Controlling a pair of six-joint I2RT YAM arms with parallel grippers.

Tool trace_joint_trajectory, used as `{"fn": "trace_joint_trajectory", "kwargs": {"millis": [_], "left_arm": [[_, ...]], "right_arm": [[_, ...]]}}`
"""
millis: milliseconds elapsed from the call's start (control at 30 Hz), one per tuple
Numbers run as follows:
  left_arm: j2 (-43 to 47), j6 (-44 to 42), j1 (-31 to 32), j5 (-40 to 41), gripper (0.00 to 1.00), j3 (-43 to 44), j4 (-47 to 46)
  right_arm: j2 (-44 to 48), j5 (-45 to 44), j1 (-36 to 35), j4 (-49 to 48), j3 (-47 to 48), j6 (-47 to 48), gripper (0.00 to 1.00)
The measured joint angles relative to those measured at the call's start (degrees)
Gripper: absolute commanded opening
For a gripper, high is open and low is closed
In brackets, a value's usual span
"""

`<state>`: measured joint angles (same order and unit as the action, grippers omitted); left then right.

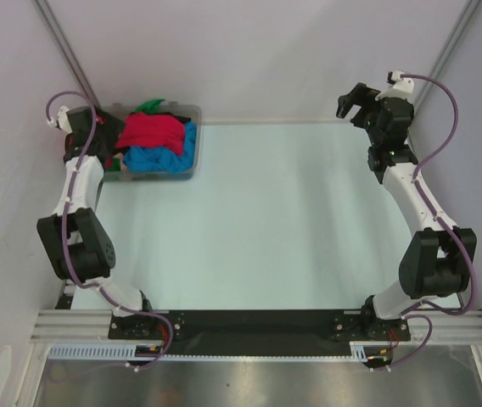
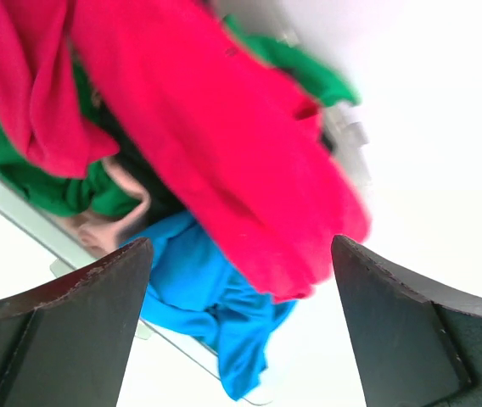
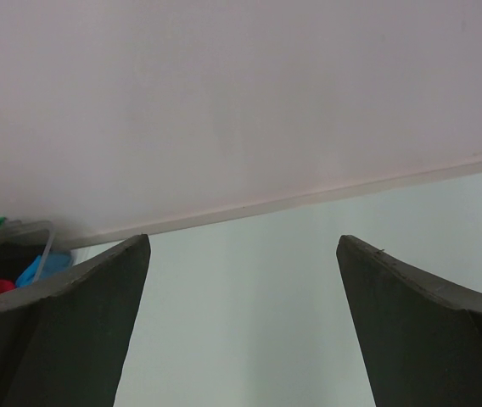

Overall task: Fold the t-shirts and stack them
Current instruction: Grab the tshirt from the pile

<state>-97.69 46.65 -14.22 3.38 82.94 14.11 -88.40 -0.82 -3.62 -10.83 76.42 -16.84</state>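
Note:
The t-shirts lie heaped in a clear grey bin (image 1: 192, 144) at the table's far left. A large red shirt (image 1: 151, 131) is on top, with a blue one (image 1: 163, 158) in front and a green one (image 1: 148, 107) behind. My left gripper (image 1: 110, 159) is at the bin's left side, open and empty. In the left wrist view the left gripper (image 2: 239, 242) hovers just above the red shirt (image 2: 215, 144), with blue (image 2: 194, 288), green (image 2: 46, 186), peach-pink (image 2: 109, 229) and black (image 2: 152, 182) cloth under it. My right gripper (image 1: 353, 103) is open and empty, raised at the far right.
The bin's rim (image 2: 20, 216) runs along the lower left of the left wrist view. The right gripper (image 3: 243, 238) faces bare pale table (image 3: 249, 322) and the back wall (image 3: 224, 102), with the bin (image 3: 20, 254) far to its left. Frame posts stand at both back corners.

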Motion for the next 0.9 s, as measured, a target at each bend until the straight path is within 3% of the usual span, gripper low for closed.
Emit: {"fn": "trace_joint_trajectory", "kwargs": {"millis": [600,800,900], "left_arm": [[2.14,-4.98,1.2,-3.1,0.93,-2.43,-0.2],[5.88,-6.23,1.55,-4.09,0.92,-4.44,0.15],[9.01,-7.23,4.33,-3.54,0.96,-6.45,0.33]], "right_arm": [[1.42,3.02,-0.02,7.91,-2.34,-5.62,1.0],[1.42,2.34,-0.31,9.16,-2.16,-10.38,1.0],[1.46,2.45,-1.77,7.21,-3.8,-11.98,1.0]]}}
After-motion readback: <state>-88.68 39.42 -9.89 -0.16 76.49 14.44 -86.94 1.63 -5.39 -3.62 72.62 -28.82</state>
